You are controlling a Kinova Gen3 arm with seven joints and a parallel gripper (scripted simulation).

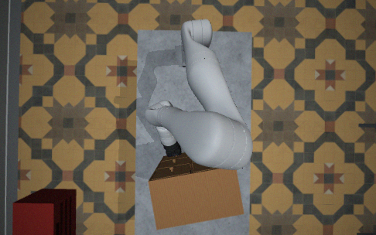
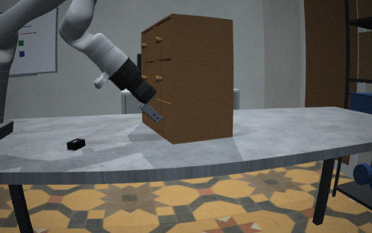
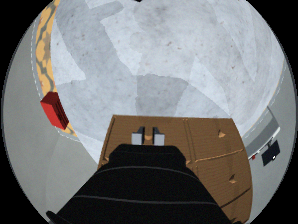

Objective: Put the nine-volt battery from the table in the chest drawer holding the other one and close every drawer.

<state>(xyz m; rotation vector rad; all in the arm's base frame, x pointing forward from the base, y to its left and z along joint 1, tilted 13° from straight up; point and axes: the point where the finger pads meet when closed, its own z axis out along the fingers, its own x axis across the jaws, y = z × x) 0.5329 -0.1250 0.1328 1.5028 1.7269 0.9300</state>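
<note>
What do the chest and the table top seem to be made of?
The chest looks like matte brown wood: even colour, faint grain, small turned knobs. The table top looks like grey stone or concrete, dull and mottled in pale patches; which of the two, I cannot tell.

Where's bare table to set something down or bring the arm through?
Free: the wide stretch right of the chest out to the table end, and the strip along the near edge between the battery and the chest. Crowded: the chest's drawer face, where the gripper sits shut on a low drawer knob with the arm slanting in above it.
</note>
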